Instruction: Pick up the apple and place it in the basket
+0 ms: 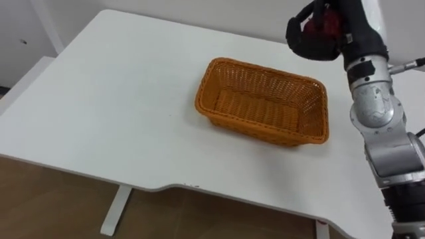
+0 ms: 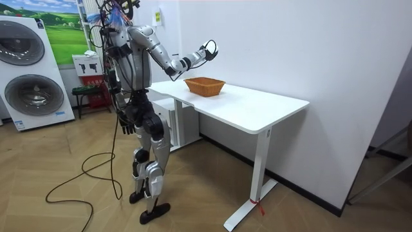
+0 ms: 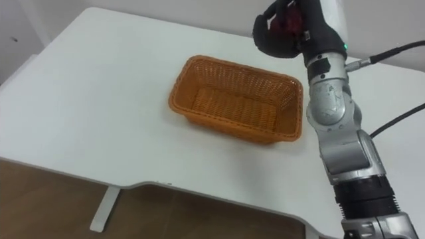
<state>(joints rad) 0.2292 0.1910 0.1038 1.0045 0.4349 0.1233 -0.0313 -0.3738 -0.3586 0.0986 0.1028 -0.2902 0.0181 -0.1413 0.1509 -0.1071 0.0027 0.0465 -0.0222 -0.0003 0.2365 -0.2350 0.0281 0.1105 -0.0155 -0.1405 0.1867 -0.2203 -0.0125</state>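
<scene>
A dark red apple (image 1: 325,25) sits inside my right hand (image 1: 313,34), whose black fingers curl round it; the same apple (image 3: 289,21) and right hand (image 3: 279,34) appear in the right eye view. The hand hangs in the air above the far right corner of an orange wicker basket (image 1: 263,101), which stands empty on the white table (image 1: 113,99). In the room view I stand at the table's long front side with the right hand (image 2: 208,50) raised over the basket (image 2: 205,85).
The table's front edge (image 1: 166,186) runs close below the basket, with wooden floor beneath. A wall lies just beyond the table's far edge. In the room view washing machines (image 2: 29,77) stand behind me.
</scene>
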